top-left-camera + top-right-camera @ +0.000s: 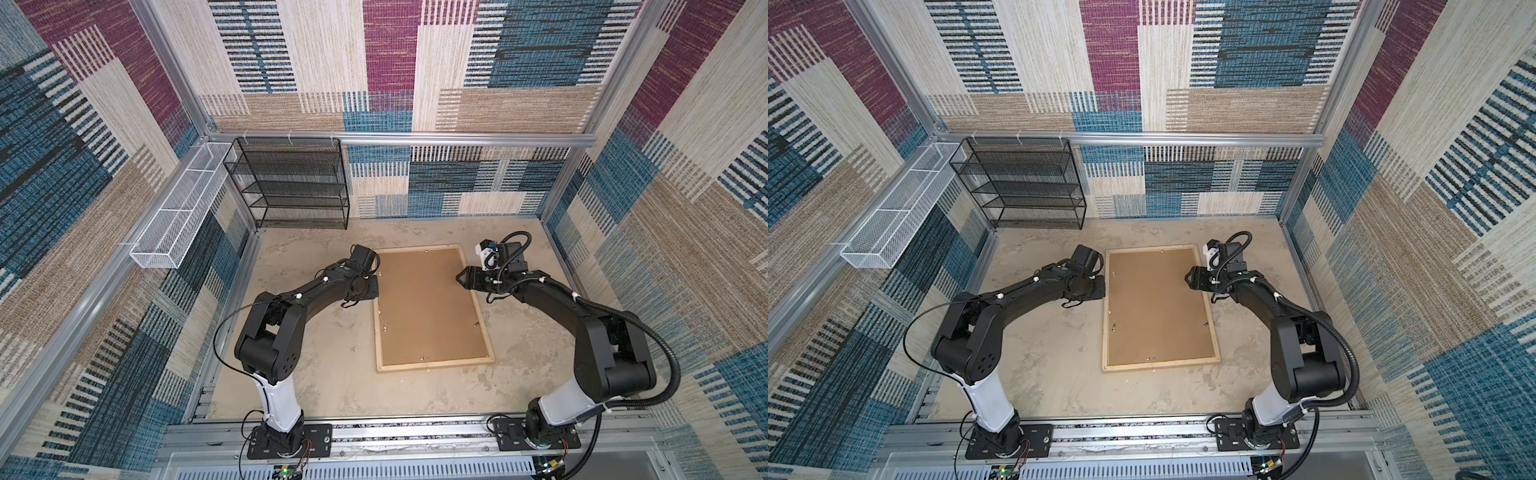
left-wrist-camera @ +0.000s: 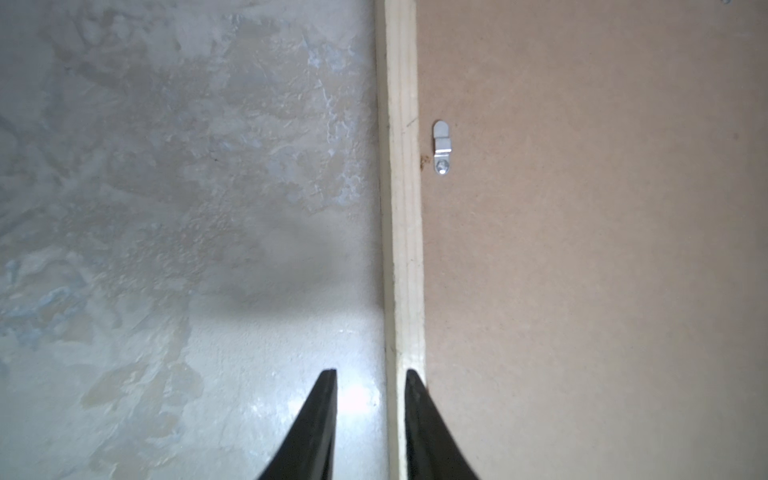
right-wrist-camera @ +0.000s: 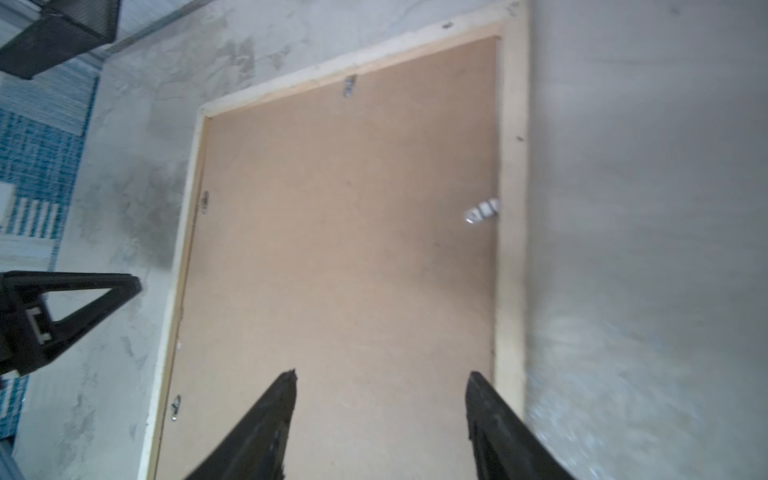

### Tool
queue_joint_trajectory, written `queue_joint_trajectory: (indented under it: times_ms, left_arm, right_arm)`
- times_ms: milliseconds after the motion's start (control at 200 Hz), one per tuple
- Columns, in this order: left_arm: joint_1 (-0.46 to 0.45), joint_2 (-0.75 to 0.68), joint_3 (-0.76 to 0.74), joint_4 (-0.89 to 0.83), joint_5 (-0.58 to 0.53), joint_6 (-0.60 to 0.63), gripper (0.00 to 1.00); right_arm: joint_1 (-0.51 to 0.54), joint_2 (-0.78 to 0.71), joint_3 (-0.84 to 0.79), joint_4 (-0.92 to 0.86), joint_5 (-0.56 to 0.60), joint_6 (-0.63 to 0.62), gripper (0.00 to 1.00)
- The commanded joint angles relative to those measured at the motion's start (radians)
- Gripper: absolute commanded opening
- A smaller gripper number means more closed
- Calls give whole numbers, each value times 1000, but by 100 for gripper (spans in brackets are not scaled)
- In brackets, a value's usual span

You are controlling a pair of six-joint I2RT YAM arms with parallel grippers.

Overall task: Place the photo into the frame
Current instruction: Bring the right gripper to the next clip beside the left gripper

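Left gripper (image 2: 370, 374): we log its jaws a little apart, astride the frame (image 2: 401, 249) at the long rail on its own side. One fingertip (image 2: 415, 386) sits at the rail's inner edge by the board (image 2: 582, 249). The other is over the table (image 2: 166, 208), with a strip of bare table between it and the rail; we see nothing clamped

Right gripper (image 3: 382, 374): jaws wide apart and empty, hovering above the board close to the opposite long rail

Frame: pale wood, lying flat in the middle of the table in both top views, back upward, between the two grippers

Board: plain brown, seated inside the frame and filling it from rail to rail

Clips (image 2: 441, 149): small, metal, fixed on the board near the rails; the one in the left wrist view lies along the rail, just beside it. We note four in the right wrist view, all blurred

Shelf (image 1: 291, 183): black mesh, against the back wall

Basket (image 1: 178, 212): white mesh, long, hung on the side wall beside the shelf
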Motion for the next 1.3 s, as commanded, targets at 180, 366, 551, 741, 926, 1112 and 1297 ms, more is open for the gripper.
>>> queue_joint_trajectory:
  times_ms: [180,366,551,741,926,1112,1297]
  left_arm:
    - [-18,28,-3,9,50,20,29]
    - [-31,40,-4,13,61,19,27]
    - [-38,56,-15,6,51,16,20]
    - [-38,63,-15,-6,43,27,17]
    - [-40,75,-5,-7,52,36,15]
    - [-40,79,-2,-7,58,44,14]
    - [-40,81,0,-9,58,51,14]
  right_arm:
    - [149,318,300,114,-133,44,57]
    - [218,530,502,109,-209,121,53]
    - [264,696,677,109,-295,171,50]
    - [300,775,781,62,-327,161,49]
    - [321,801,809,42,-334,152,49]
    - [332,845,868,6,-380,132,49]
    - [334,878,912,-43,-423,85,49]
